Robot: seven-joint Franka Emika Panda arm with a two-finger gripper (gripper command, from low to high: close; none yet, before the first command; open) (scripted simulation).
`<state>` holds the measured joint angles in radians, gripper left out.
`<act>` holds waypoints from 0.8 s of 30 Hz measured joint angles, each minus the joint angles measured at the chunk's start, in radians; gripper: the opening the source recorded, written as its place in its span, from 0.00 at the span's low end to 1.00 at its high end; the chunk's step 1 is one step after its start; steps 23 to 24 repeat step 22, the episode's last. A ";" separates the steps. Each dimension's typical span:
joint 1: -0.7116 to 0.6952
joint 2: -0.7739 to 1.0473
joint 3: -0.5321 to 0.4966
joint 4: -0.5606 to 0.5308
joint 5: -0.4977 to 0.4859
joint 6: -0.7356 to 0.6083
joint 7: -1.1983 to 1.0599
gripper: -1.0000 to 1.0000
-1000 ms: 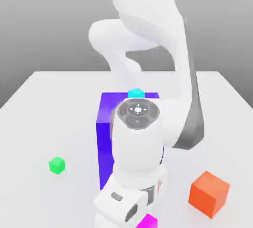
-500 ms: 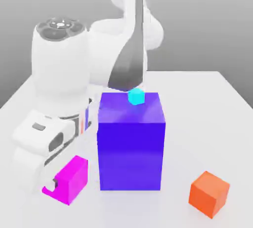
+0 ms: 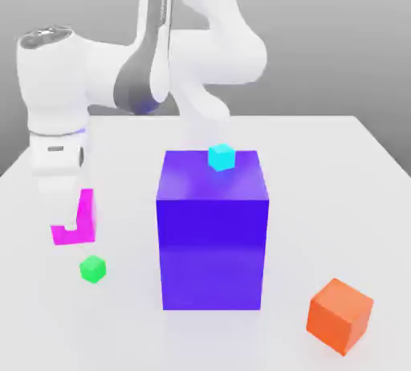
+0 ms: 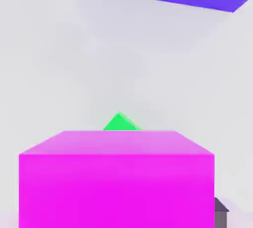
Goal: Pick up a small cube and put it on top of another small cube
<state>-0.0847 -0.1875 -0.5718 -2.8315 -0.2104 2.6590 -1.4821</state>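
A: How far along is it?

B: Pickup's done. The pink cube [image 3: 75,218] is off the table [image 3: 337,169], hanging just above and a bit beyond the green cube [image 3: 93,268]. Lowering and letting go are left.

A: Fingers?

B: The gripper [image 3: 71,201] has its fingers pinching the pink cube, nothing else touching.

arm bent over to exterior view's left, wrist vertical, claw [image 3: 74,221] pointing down, clamped.
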 joint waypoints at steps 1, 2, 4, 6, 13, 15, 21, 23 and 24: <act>0.009 0.004 -0.005 -0.001 0.016 0.005 -0.016 0.00; 0.018 0.011 -0.009 0.000 0.033 0.011 -0.030 0.00; 0.035 0.027 -0.016 0.003 0.067 0.023 -0.056 0.00; 0.047 0.048 -0.019 0.006 0.102 0.039 -0.081 0.00; 0.093 0.143 -0.029 0.011 0.244 0.121 -0.183 0.00; 0.097 0.176 -0.022 0.010 0.293 0.150 -0.217 0.00; 0.086 0.281 0.019 0.002 0.446 0.243 -0.324 1.00; 0.086 0.281 0.019 0.002 0.446 0.243 -0.324 1.00; 0.086 0.281 0.019 0.002 0.446 0.243 -0.324 1.00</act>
